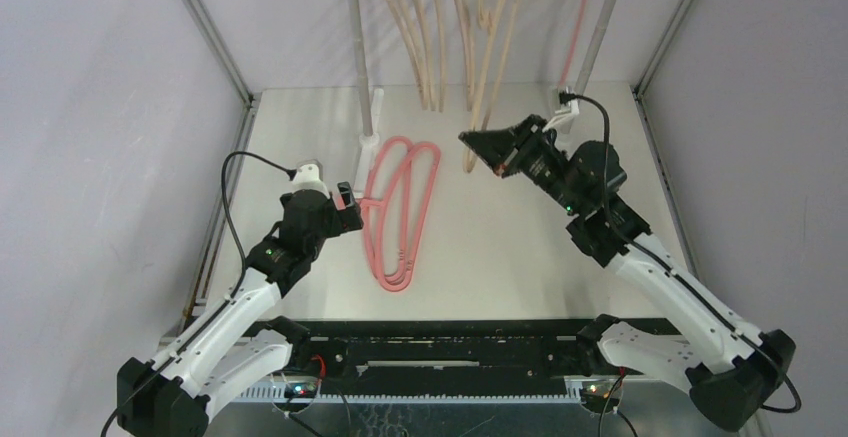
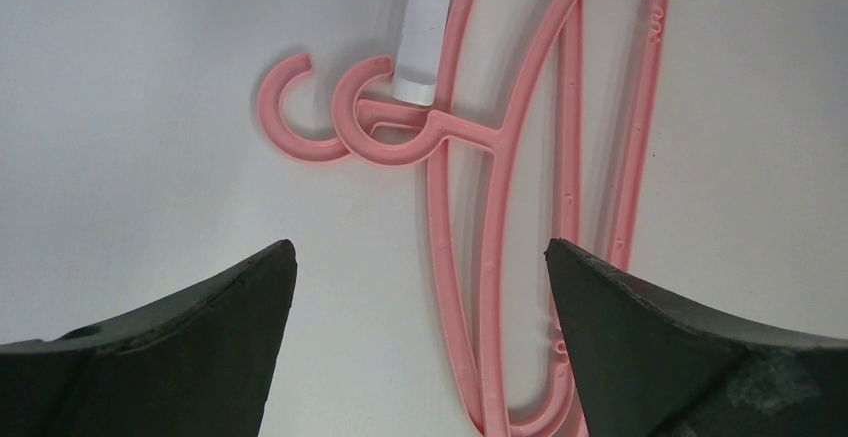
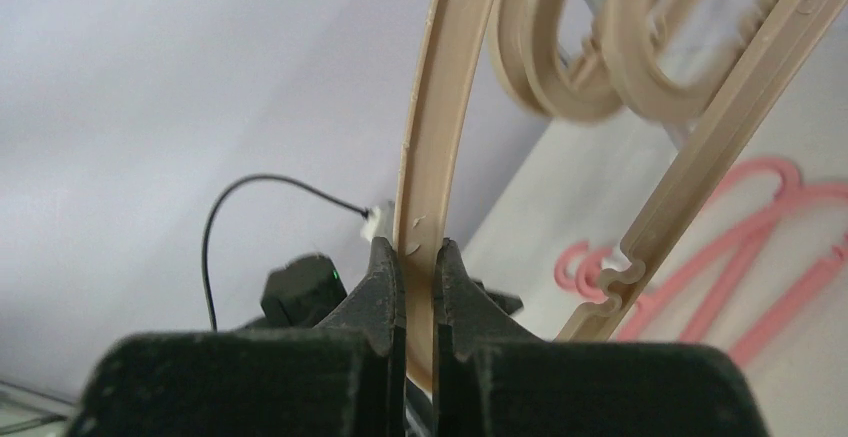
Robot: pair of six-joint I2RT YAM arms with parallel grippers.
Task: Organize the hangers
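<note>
Two salmon pink hangers (image 1: 402, 209) lie overlapped flat on the table, hooks toward the left. My left gripper (image 1: 346, 200) is open and empty just left of them; in the left wrist view its jaws (image 2: 420, 257) stand wide above the pink hangers (image 2: 500, 197), whose hooks (image 2: 330, 122) lie beside the rack foot. My right gripper (image 1: 492, 149) is shut on the lower rim of a beige hanger (image 1: 497, 57) that leans up toward the rack; in the right wrist view its jaws (image 3: 420, 252) pinch that beige hanger (image 3: 432, 137). Several beige hangers (image 1: 425, 27) and a pink one (image 1: 580, 22) hang at the back.
Two grey upright rack poles (image 1: 358, 37) (image 1: 605, 32) stand at the back on white feet (image 1: 368, 142). Grey walls close in the table on both sides. A black cable (image 1: 250, 162) runs to the left wrist.
</note>
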